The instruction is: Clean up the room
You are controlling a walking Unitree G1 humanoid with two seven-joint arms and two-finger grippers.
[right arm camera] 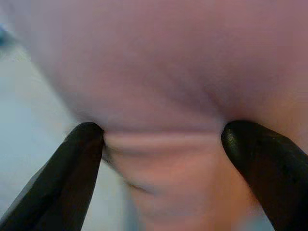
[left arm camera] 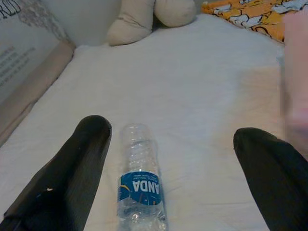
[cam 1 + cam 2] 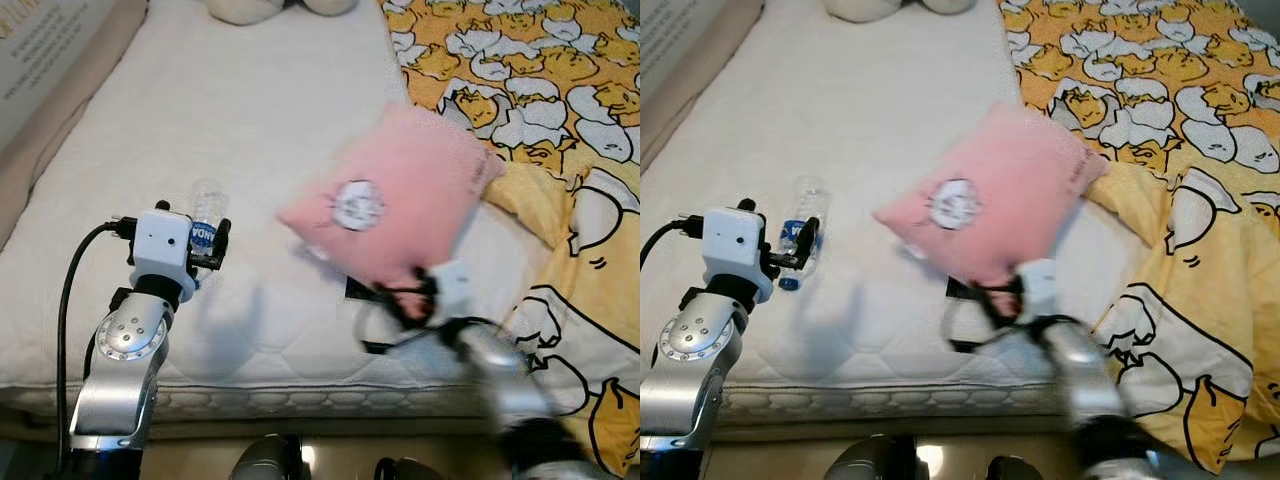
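**Pillow held on the right, bottle waiting ahead of and below the left gripper**

The right gripper (image 3: 408, 296) has the pink pillow (image 3: 392, 195) pinched by its lower corner, and the pillow stands up off the bed (image 3: 250, 120), its other end tilted toward the bed's far edge. In the right wrist view the two black fingers (image 1: 62, 178) press into the pink fabric from either side, with a fold bunched between them. The arm and pillow are blurred in the head views, so the pillow is probably in motion. Behind it, the yellow patterned blanket (image 3: 560, 90) covers the bed's right side and hangs over the right part of the near edge.

The water bottle (image 2: 140, 180) lies flat on the white mattress well back from the bed's near edge, toward its left side. The left gripper (image 2: 173, 183) hovers well above its level, fingers spread wide with nothing between them. The bottle's long axis runs almost along the gripper's line of sight, one end toward the gripper and the other toward the far edge. It sits closer to one finger (image 2: 72, 178) than to the other, rather than centred between them.

The left arm is clearly the nearer one for the bottle. As I judge it, a grasp would need the gripper lowered and shifted sideways to centre the bottle, closing across its narrow width. Two pale stuffed shapes (image 2: 151, 17) rest at the far edge.
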